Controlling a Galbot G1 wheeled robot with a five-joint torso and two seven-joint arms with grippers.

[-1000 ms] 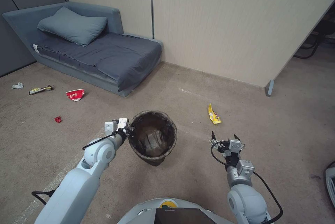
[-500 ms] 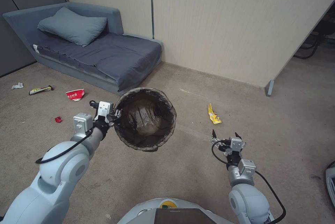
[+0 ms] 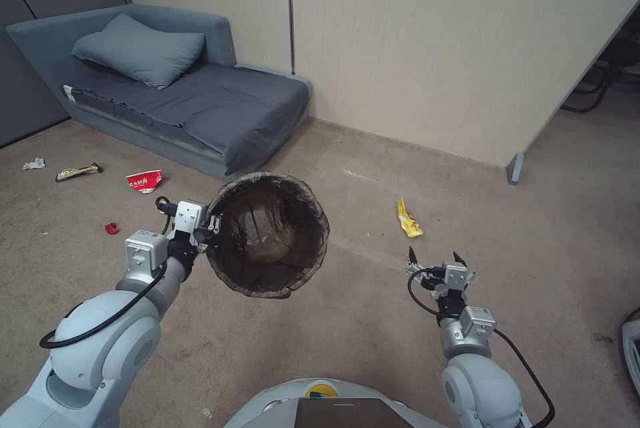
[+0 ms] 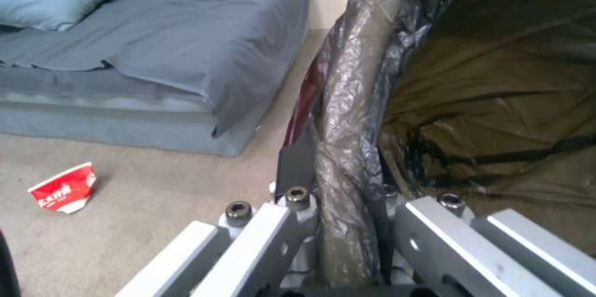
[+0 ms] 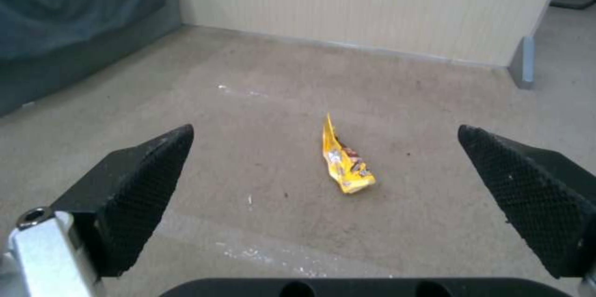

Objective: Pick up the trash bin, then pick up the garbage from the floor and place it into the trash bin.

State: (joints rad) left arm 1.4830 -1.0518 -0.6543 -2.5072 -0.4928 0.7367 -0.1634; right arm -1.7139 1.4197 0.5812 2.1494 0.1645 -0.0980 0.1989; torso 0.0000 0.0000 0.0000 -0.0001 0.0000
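Observation:
The trash bin (image 3: 270,235), round and lined with a dark bag, hangs above the floor (image 3: 373,321) tilted toward me. My left gripper (image 3: 212,227) is shut on the bin's rim (image 4: 348,148) at its left side. A yellow wrapper (image 3: 409,218) lies on the carpet ahead of my right gripper (image 3: 435,258), which stands open well above the floor; the wrist view shows the wrapper (image 5: 344,159) between the two black fingers (image 5: 143,185). More garbage lies at the far left: a red-and-white packet (image 3: 144,181), a small red scrap (image 3: 111,228), a snack-bar wrapper (image 3: 77,171) and a white tissue (image 3: 33,164).
A grey-blue sofa bed (image 3: 180,101) with a pillow stands against the back wall at the left. A beige partition (image 3: 453,48) ends in a foot (image 3: 514,168) at the right. Open carpet lies between the bin and the yellow wrapper.
My left arm has lifted the bin higher and swung it left, nearer the camera. The right gripper has stayed almost where it was, still open.

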